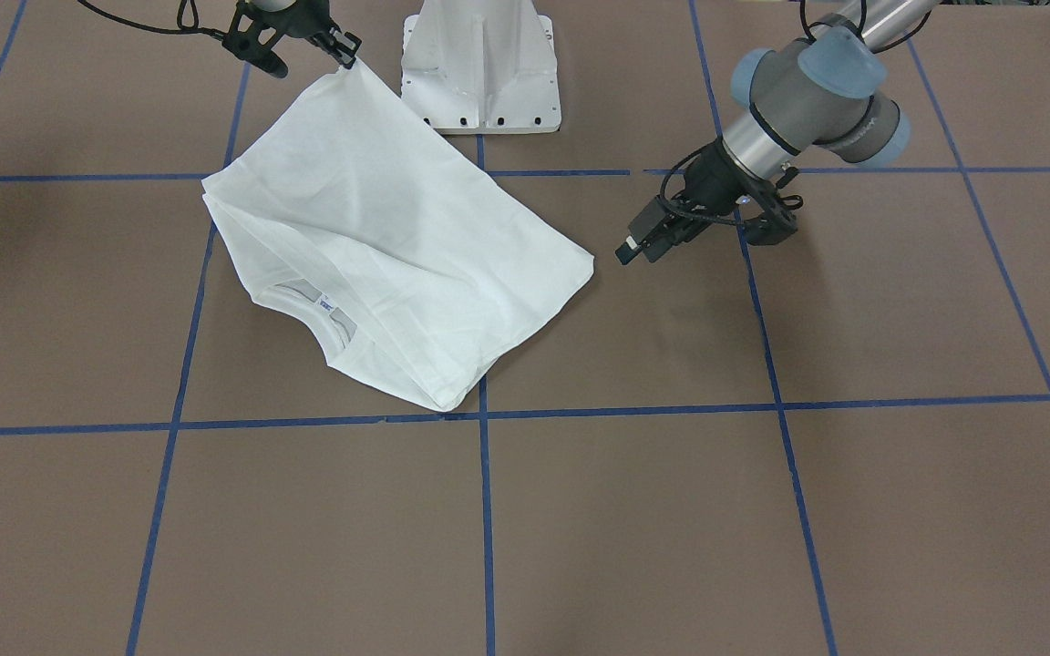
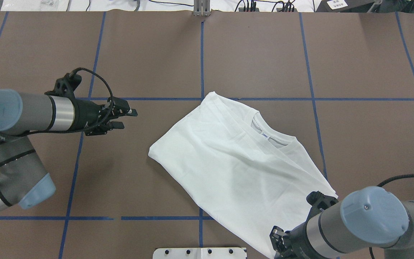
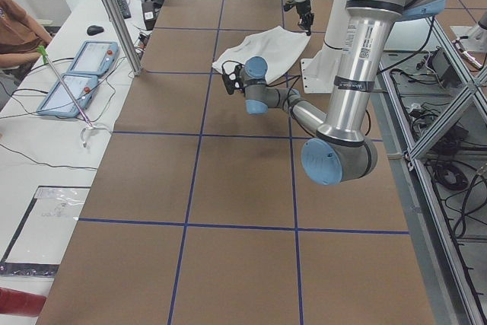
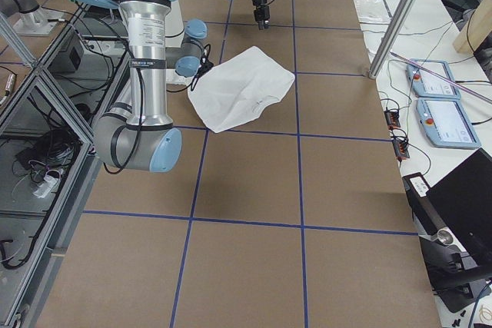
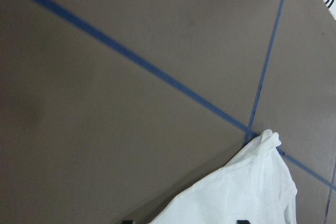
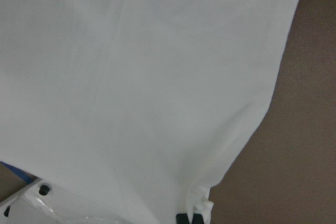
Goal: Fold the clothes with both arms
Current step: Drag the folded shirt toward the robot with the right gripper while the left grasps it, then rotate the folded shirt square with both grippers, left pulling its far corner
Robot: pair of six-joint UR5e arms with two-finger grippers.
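The white shirt (image 1: 397, 246) lies folded on the brown table, collar and small neck label (image 2: 264, 135) facing up. My right gripper (image 1: 345, 53) is shut on the shirt's corner nearest the robot and holds it raised off the table. In the right wrist view its fingertips (image 6: 189, 217) pinch the cloth edge. My left gripper (image 2: 128, 118) hovers open with nothing in it, a short way from the shirt's side corner (image 2: 151, 154). The left wrist view shows that corner of the shirt (image 5: 252, 182) just ahead of the spread fingers. Small printed text shows on the neck label.
The white pedestal base (image 1: 481, 68) stands right beside the lifted corner. Blue tape lines (image 1: 486, 510) cross the table in a grid. In the exterior left view, tablets (image 3: 80, 70) lie on a side bench and a person's sleeve (image 3: 15, 32) shows.
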